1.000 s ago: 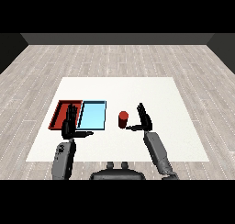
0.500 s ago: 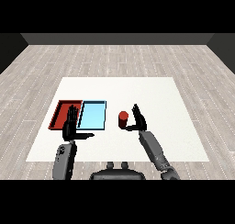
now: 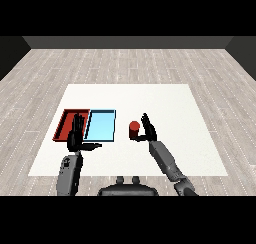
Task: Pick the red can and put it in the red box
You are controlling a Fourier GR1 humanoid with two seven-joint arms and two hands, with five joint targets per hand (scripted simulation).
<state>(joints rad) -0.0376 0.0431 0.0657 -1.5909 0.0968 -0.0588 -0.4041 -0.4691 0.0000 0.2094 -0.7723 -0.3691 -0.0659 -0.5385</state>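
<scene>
Two trays lie side by side at the left of the white table point(image 3: 165, 95): the red tray point(image 3: 66, 119) on the outside and the light blue tray point(image 3: 101, 125) touching its inner edge. The red can point(image 3: 134, 130) stands upright on the bare table, just to the right of the light blue tray and well apart from the red one. The right hand point(image 3: 148, 129) is raised right beside the can on its right, fingers straight and pointing up, thumb reaching toward the can (whether it touches is hard to tell). Nothing is curled round the can. The left hand point(image 3: 76, 135) is up over the near edge of the red tray, palm flat, fingers spread straight, thumb stuck out toward the right, holding nothing.
</scene>
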